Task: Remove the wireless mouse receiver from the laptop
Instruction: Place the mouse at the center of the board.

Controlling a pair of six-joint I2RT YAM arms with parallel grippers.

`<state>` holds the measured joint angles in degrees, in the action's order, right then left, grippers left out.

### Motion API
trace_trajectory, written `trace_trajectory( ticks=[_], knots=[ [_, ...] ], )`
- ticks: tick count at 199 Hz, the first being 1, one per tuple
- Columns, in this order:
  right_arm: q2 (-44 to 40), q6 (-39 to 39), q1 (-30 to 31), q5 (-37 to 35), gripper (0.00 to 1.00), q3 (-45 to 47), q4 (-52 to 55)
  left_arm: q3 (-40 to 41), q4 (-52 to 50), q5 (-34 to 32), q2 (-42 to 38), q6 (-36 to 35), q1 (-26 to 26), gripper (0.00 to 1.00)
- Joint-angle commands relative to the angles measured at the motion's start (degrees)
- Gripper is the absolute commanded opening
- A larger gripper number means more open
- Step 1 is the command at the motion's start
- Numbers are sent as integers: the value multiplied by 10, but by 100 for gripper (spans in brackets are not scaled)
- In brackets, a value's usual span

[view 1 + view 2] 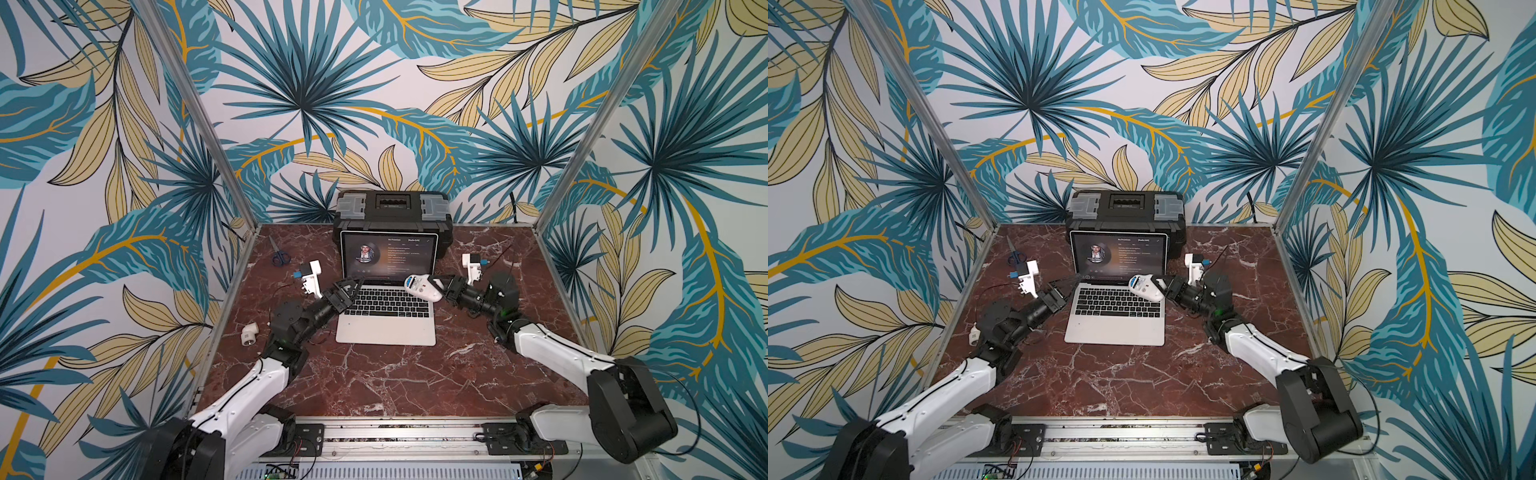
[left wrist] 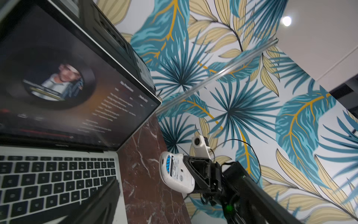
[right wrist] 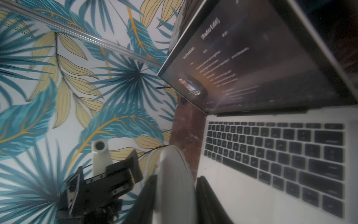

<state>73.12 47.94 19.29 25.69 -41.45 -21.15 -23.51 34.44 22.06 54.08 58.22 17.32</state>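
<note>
We cannot make out the receiver in any view. The left wrist view shows both fingers of the left gripper (image 1: 357, 293), which in a top view stands spread and empty at the laptop's (image 1: 386, 328) 10 o'clock edge. The right gripper (image 1: 433, 286) is clamped on the wireless mouse (image 1: 419, 287) by the 2 o'clock corner, its glossy white underside and blue-striped label showing. The matte silver laptop sits toward 12 o'clock on the veined red marble table (image 1: 374, 386), hiding the ribbed black toolbox's (image 1: 392, 208) front.

The right claw (image 2: 190, 174) grips the wireless mouse (image 2: 173, 175) beside the laptop (image 2: 58, 174).
</note>
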Motion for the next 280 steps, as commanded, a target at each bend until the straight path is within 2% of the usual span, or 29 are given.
trace_trajectory(
  ticks=[1, 16, 41, 56, 70, 95, 121, 154, 204, 214, 218, 225, 231, 280],
  knots=[
    [-54, -350, 18, -255, 0, -78, 388, -29, -251, -138, -60, -210, -5, 100],
    [-60, -478, 51, -438, 0, -85, 408, -19, -291, -241, -94, -271, -6, 100],
    [-11, -652, 120, -684, 0, -81, 350, 15, -279, -342, -124, -328, -5, 100],
    [38, -776, 158, -789, 0, -60, 246, 42, -242, -365, -130, -343, -5, 100],
    [74, -879, 170, -836, 0, -26, 130, 63, -203, -375, -130, -354, -5, 100],
    [102, -1008, 178, -816, 0, 46, -37, 102, -138, -383, -128, -361, -5, 100],
    [142, -1068, 198, -738, 0, 94, -90, 127, -99, -385, -125, -367, -5, 100],
    [220, -1091, 200, -706, 0, 116, -185, 157, -57, -397, -130, -386, -5, 100],
    [256, -1057, 200, -671, 0, 113, -157, 165, -59, -405, -148, -394, -5, 100],
    [262, -1050, 200, -671, 7, 109, -149, 166, -59, -410, -151, -394, -5, 100],
    [263, -1046, 201, -672, 13, 108, -146, 166, -60, -412, -151, -393, -6, 100],
    [265, -1037, 201, -676, 34, 103, -130, 166, -60, -415, -151, -392, -5, 100],
    [266, -1026, 201, -680, 41, 97, -108, 167, -61, -417, -151, -392, -5, 100],
    [250, -926, 231, -675, 59, 79, 37, 164, -67, -422, -150, -389, -5, 100]
  ],
)
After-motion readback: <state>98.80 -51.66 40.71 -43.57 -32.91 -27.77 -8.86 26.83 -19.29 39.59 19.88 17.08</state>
